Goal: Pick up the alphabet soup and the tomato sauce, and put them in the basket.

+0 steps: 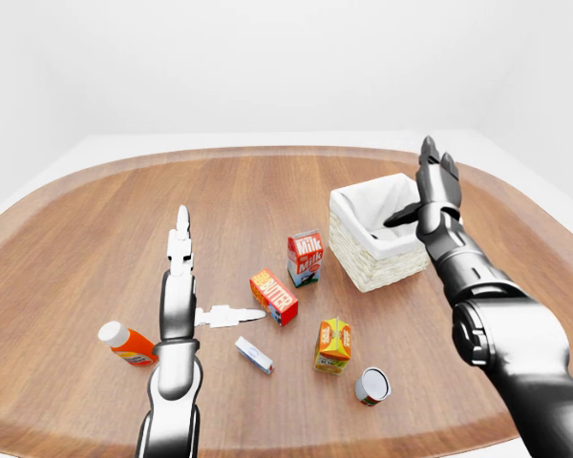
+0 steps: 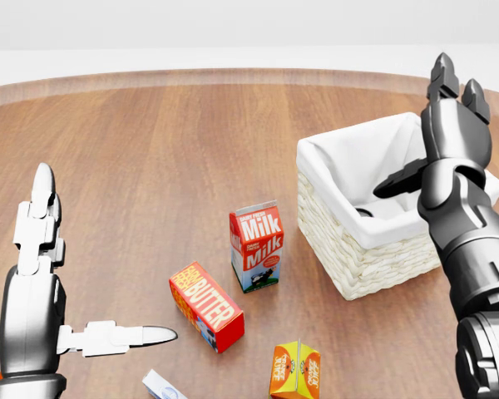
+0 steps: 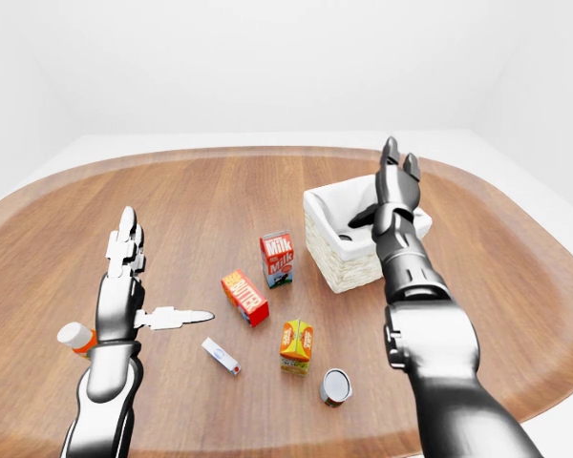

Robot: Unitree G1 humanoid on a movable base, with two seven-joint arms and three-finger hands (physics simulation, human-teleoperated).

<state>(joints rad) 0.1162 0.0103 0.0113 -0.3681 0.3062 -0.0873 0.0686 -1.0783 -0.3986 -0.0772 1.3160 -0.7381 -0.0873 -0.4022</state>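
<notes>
Basket (image 2: 362, 258), right of centre in the head view, under my empty, spread-fingered right hand (image 2: 453, 145); the can (image 1: 371, 385) lies at lower right, so I should lower, square up, then close.

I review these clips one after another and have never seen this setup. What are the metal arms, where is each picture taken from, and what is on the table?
These are simulator renders from cameras on a humanoid robot's head, looking out over its own arms; the two eye views are wider, the head view tighter. The left hand and the right hand both have their fingers spread and hold nothing. The right hand is raised at the white-lined basket. On the wooden table lie a milk carton, a butter box, an orange carton, a can on its side, a small white box and an orange bottle. Something dark shows inside the basket, but I cannot tell what it is.
</notes>
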